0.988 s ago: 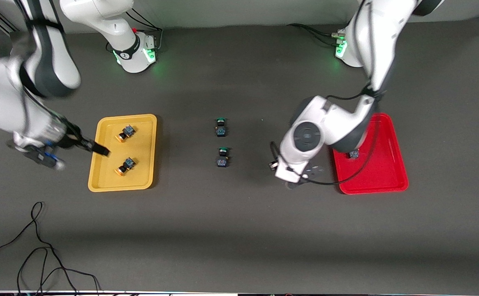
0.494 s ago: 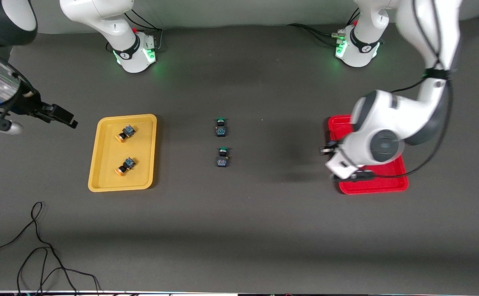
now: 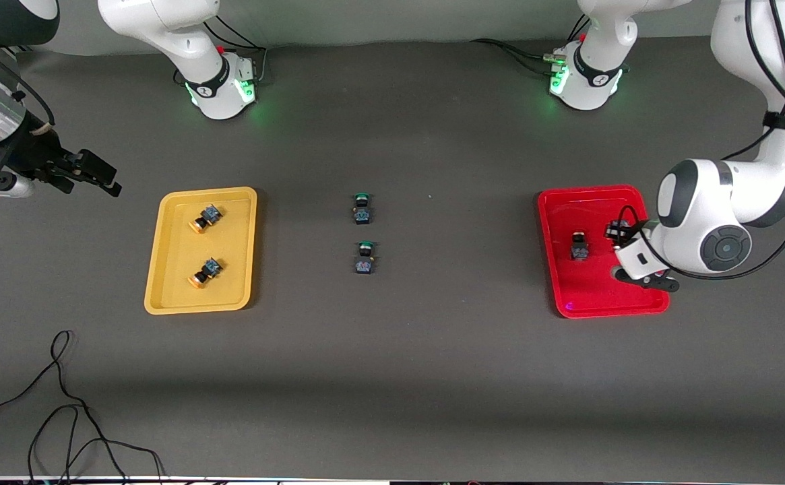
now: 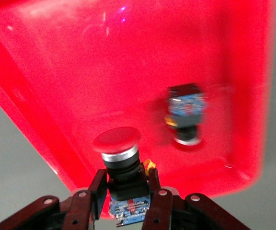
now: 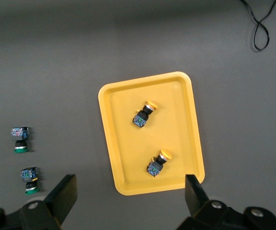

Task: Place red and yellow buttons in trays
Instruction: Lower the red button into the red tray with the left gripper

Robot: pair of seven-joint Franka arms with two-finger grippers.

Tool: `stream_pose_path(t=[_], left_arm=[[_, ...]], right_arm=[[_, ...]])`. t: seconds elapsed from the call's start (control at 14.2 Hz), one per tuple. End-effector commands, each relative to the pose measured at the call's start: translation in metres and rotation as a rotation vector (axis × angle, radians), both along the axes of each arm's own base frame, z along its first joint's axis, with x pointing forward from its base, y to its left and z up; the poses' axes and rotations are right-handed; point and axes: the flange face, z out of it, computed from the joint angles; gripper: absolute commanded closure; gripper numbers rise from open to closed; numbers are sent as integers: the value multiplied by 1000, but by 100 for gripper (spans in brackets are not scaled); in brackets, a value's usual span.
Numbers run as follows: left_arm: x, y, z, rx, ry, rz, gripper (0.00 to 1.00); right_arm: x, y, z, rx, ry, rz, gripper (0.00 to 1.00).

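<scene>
The red tray (image 3: 594,296) lies at the left arm's end of the table. One red button (image 3: 579,246) lies in it, also seen in the left wrist view (image 4: 186,115). My left gripper (image 3: 624,237) is over this tray (image 4: 71,72), shut on the second red button (image 4: 122,155). The yellow tray (image 3: 230,242) holds two yellow buttons (image 3: 205,217) (image 3: 205,271), also in the right wrist view (image 5: 143,115) (image 5: 158,163). My right gripper (image 3: 99,178) is open and empty, high over the table beside the yellow tray (image 5: 123,105).
Two green-capped buttons (image 3: 362,209) (image 3: 364,259) sit on the dark table between the trays, also in the right wrist view (image 5: 19,139) (image 5: 28,178). A black cable (image 3: 62,404) coils near the front edge at the right arm's end.
My left gripper has carried the red button from the table beside the red tray to over that tray. My right gripper has drawn back from the yellow tray toward the table's end.
</scene>
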Motion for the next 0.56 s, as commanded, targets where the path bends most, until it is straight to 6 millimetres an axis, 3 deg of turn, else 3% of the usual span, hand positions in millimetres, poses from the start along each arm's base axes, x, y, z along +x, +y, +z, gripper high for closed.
stream_pose_path(t=[0.0,0.07,0.14,0.21,0.28,0.35,0.49], left_arm=[[-7,12,-34,-3,-19,-40,100],[-7,12,-37,0,-18,-48,89],[-6,14,-34,2,-15,-50,52],[-4,15,-29,-7,-15,-75,8],[-2,24,-21,-13,-8,-85,1],[4,30,-3,-7,-3,-74,1],[18,36,53,14,4,-61,1]], right_arm=[[3,-6,8,-28,-3,65,0],[2,-6,5,-28,1,70,0],[2,-7,3,-28,10,69,0],[2,-8,3,-28,13,71,0],[1,-9,3,-30,16,71,0],[1,-8,3,-27,18,72,0],[1,-9,4,-29,18,71,0]])
